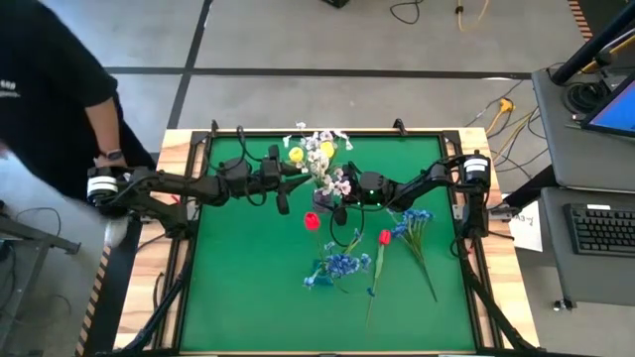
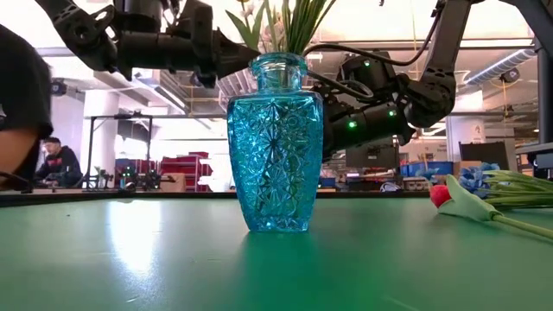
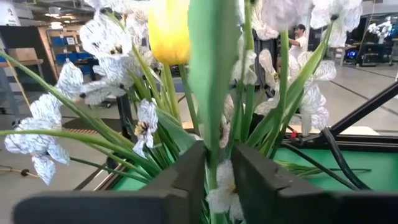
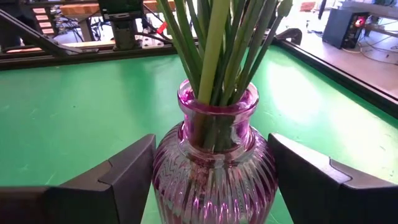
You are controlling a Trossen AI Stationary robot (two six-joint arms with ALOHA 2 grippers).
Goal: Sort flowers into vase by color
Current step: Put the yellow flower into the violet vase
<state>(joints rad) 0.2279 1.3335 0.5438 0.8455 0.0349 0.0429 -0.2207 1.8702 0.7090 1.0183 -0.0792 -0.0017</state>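
A purple ribbed glass vase (image 4: 214, 177) holds a bunch of white sprays and yellow tulips (image 1: 319, 159), whose stems stick into its neck. My left gripper (image 1: 298, 171) reaches into the bunch from the table's left and is shut on a green stem (image 3: 211, 81), next to a yellow tulip bud (image 3: 168, 28). My right gripper (image 4: 211, 140) is open, with one finger on each side of the purple vase's shoulder; I cannot tell if either touches it. A blue cut-glass vase (image 2: 275, 142) stands nearer the near edge. A red tulip and some blue blooms (image 1: 337, 266) (image 1: 412, 220) lie on the green mat. My left gripper pinches a broad green stem (image 3: 212, 146) between its two fingers (image 3: 186, 171), above the vase's mouth. It comes in about level from the table's left, with its fingers across the upright stem. A small white blossom (image 3: 221, 193) also sits between the fingers. The stem's lower end is out of view.
A person in a black top (image 1: 50, 89) stands at the table's left edge beside the left arm's base. The blue vase hides the purple one in the low view. Bare mat (image 1: 238, 278) lies to the near left. Cables and a desk (image 1: 595, 119) are beyond the right edge.
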